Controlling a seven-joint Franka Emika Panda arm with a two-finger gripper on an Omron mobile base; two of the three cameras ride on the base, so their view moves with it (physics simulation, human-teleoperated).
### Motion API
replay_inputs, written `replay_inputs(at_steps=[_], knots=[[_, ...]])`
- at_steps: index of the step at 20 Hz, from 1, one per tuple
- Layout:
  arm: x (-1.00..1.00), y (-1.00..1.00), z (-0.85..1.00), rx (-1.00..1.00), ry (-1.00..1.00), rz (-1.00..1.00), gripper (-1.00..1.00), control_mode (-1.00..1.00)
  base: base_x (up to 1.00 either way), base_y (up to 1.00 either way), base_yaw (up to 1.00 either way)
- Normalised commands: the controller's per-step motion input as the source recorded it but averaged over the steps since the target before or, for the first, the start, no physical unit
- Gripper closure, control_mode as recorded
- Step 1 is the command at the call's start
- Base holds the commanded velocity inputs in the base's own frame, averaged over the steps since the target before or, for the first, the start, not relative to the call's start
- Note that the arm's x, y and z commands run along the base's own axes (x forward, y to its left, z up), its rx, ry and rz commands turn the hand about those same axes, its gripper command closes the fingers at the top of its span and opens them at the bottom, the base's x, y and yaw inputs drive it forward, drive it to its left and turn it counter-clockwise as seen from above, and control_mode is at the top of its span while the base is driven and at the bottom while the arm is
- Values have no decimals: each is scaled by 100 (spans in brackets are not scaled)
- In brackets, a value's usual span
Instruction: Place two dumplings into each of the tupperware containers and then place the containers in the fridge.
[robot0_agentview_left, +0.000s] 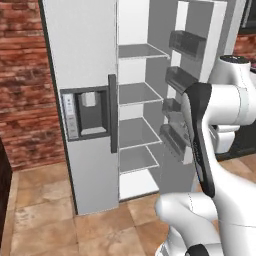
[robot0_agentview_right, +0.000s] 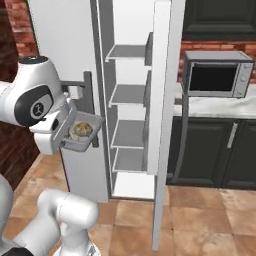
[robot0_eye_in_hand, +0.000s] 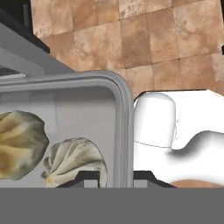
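One tupperware container (robot0_eye_in_hand: 125, 109), a shallow grey box, hangs in the air above the tiled floor. My gripper (robot0_eye_in_hand: 117, 177) is shut on its rim, one finger inside the wall and one outside. Two dumplings lie in it, a larger tan one (robot0_eye_in_hand: 19, 144) and a paler one (robot0_eye_in_hand: 74, 161). From the right base the held container (robot0_agentview_right: 86, 134) shows at waist height in front of the fridge's closed left door (robot0_agentview_right: 60, 45). The fridge (robot0_agentview_left: 85, 50) has its right door (robot0_agentview_right: 162, 100) swung open, and several grey shelves (robot0_agentview_left: 137, 92) are bare.
Bins (robot0_agentview_left: 187, 44) line the inside of the open door. A microwave (robot0_agentview_right: 216, 72) stands on the counter (robot0_agentview_right: 220, 107) to the right, over dark cabinets (robot0_agentview_right: 215, 150). A brick wall (robot0_agentview_left: 22, 90) is left of the fridge.
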Motion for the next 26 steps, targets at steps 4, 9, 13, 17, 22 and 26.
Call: replay_inputs(at_steps=[4, 9, 13, 17, 22, 26], knots=[[0, 0, 0, 0, 0, 0, 100, 100, 89, -10, 0], [0, 0, 0, 0, 0, 0, 100, 100, 60, 9, 3], [0, 0, 0, 0, 0, 0, 100, 100, 72, 0, 0], [0, 0, 0, 0, 0, 0, 100, 100, 68, -13, 4], [0, 0, 0, 0, 0, 0, 100, 100, 37, -36, 9], [0, 0, 0, 0, 0, 0, 100, 100, 23, -43, 5]])
